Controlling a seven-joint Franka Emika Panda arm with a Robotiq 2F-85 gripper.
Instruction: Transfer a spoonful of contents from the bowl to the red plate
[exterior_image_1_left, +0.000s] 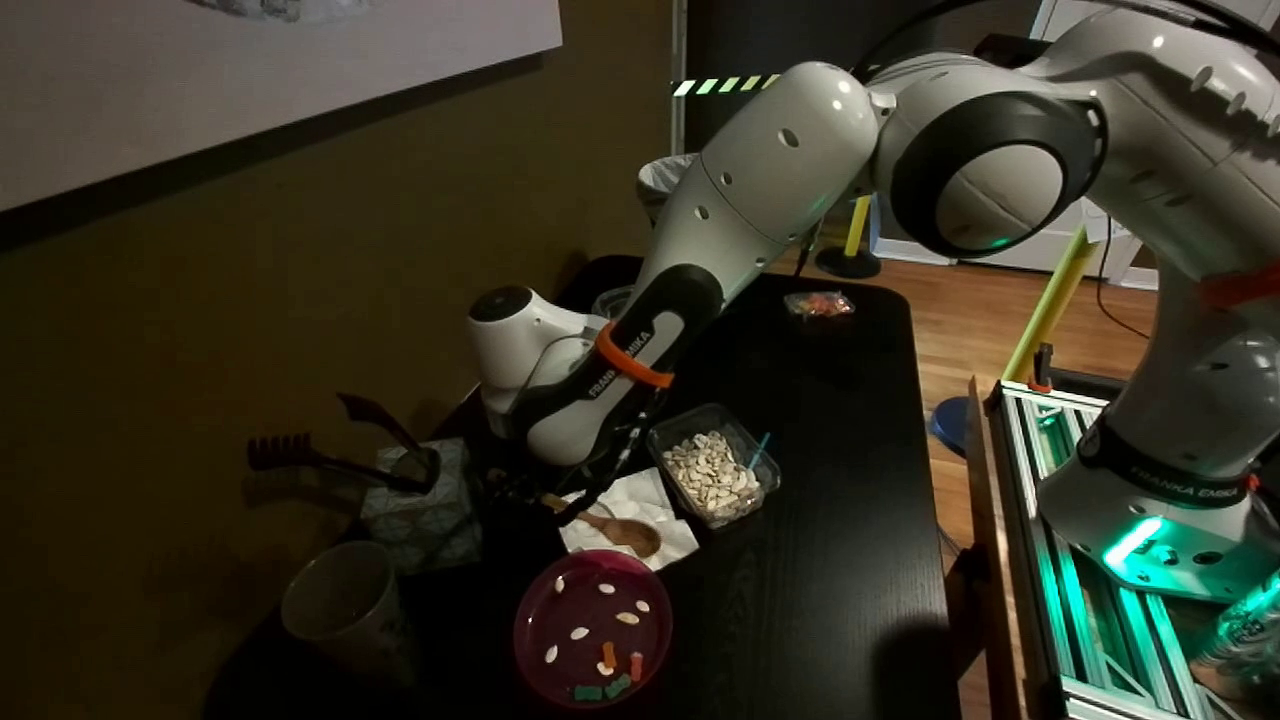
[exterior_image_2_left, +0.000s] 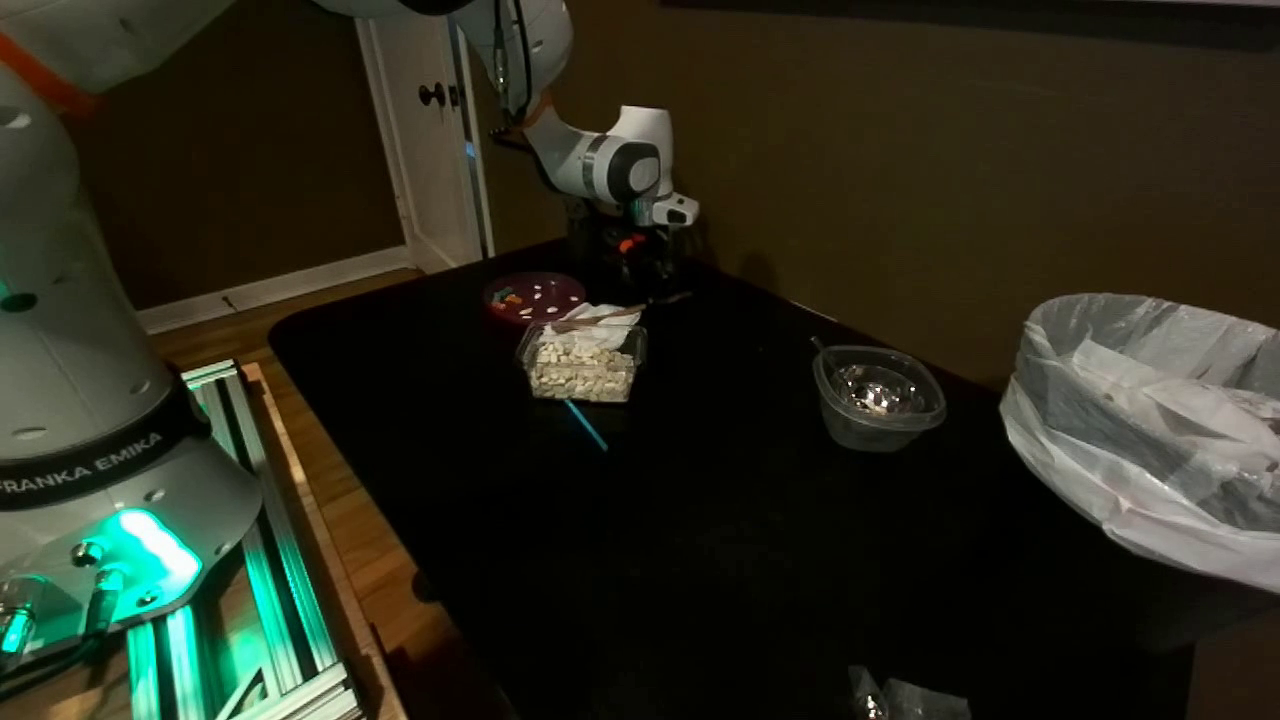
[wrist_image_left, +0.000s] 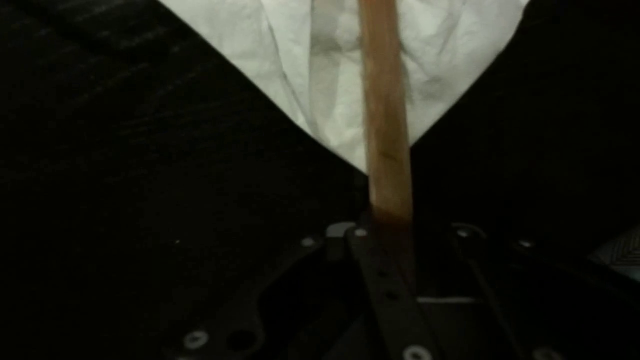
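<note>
Parted jaws frame the wooden spoon handle (wrist_image_left: 386, 110).

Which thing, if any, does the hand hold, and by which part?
Cannot be told: the wooden spoon's handle runs between the fingers, but darkness hides any grip.

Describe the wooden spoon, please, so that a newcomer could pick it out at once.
On the black table, find the red plate and the clear container of pale pieces. A crumpled white napkin lies beside both, and the wooden spoon stretches across it. Its brown wood sets it apart from the nearby dark utensils.
</note>
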